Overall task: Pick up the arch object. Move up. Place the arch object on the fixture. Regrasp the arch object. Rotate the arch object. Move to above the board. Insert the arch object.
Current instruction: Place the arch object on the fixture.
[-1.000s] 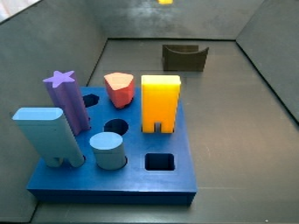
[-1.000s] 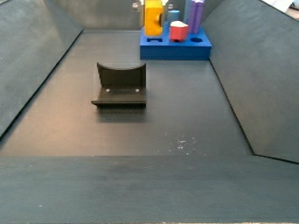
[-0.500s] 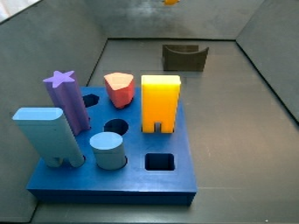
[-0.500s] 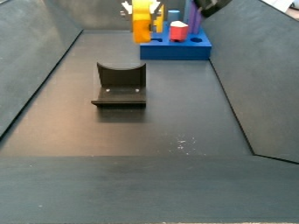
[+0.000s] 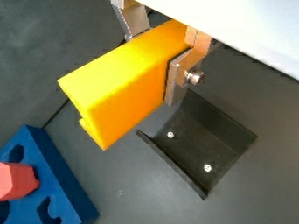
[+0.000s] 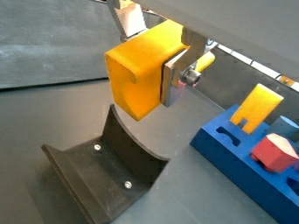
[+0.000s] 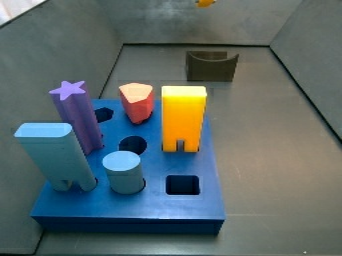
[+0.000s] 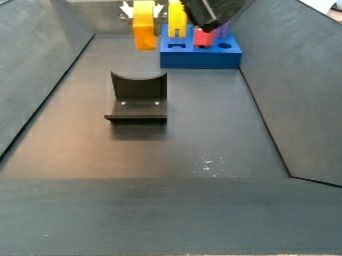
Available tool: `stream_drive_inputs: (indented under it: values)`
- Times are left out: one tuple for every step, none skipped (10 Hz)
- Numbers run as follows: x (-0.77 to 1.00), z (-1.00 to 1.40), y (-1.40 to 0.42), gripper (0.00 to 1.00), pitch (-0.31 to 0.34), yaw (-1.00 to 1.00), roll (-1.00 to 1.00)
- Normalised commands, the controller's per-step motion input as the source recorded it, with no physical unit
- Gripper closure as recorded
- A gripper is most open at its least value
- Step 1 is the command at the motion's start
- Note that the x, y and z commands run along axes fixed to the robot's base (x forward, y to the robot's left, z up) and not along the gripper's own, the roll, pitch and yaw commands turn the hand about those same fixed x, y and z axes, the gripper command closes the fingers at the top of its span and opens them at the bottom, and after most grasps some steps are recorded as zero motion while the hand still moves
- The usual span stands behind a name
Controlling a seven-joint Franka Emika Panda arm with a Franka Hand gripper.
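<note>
My gripper point(image 5: 156, 51) is shut on the arch object point(image 5: 117, 92), a slim orange-yellow slab with a notch at its free end, held in the air between the silver fingers point(image 5: 179, 77). Both wrist views show it, arch object point(image 6: 138, 72) in gripper point(image 6: 155, 48), hanging above the dark scooped fixture point(image 6: 103, 168). In a side view the arch object point(image 8: 143, 27) floats high between the board point(image 8: 201, 55) and the fixture point(image 8: 138, 97). In a side view only a sliver of the arch object point(image 7: 205, 3) shows at the frame's top, beyond the fixture point(image 7: 211, 65).
The blue board point(image 7: 134, 205) carries a big yellow notched block point(image 7: 183, 118), a purple star peg point(image 7: 75, 112), a red pentagon peg point(image 7: 135, 101), a pale cylinder point(image 7: 124, 170) and a rounded bar point(image 7: 54, 155). Grey walls slope up around the floor.
The gripper has carried the arch object away from the board, toward the fixture's side of the bin. Nothing on the board moved.
</note>
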Motion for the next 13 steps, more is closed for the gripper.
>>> stream_drive_inputs:
  values:
    - [0.3, -0.01, 0.04, 1.0, 0.06, -0.06, -0.17]
    - [0.26, -0.01, 0.04, 1.0, 0.066, -0.06, -0.17]
    - [0.18, -0.01, 0.04, 1.0, 0.074, -0.05, -0.17]
    - [0.14, -1.0, 0.07, 1.0, 0.023, -0.14, -1.0]
    - [0.14, -1.0, 0.08, 1.0, 0.021, -0.14, -1.0]
    - [0.14, -1.0, 0.09, 1.0, 0.029, -0.14, -1.0]
    - [0.16, -1.0, 0.09, 1.0, 0.054, -0.14, -1.0]
    - [0.17, -1.0, 0.1, 1.0, 0.062, -0.14, -1.0]
    - [0.18, -1.0, 0.11, 1.0, 0.064, -0.16, -0.99]
    - [0.19, -1.0, 0.11, 1.0, 0.057, -0.15, -0.89]
    - [0.2, -1.0, 0.12, 1.0, 0.048, -0.14, -0.68]
    - [0.2, -0.97, 0.13, 1.0, 0.044, -0.12, -0.47]
    - [0.18, -0.79, 0.11, 1.0, 0.045, -0.12, -0.32]
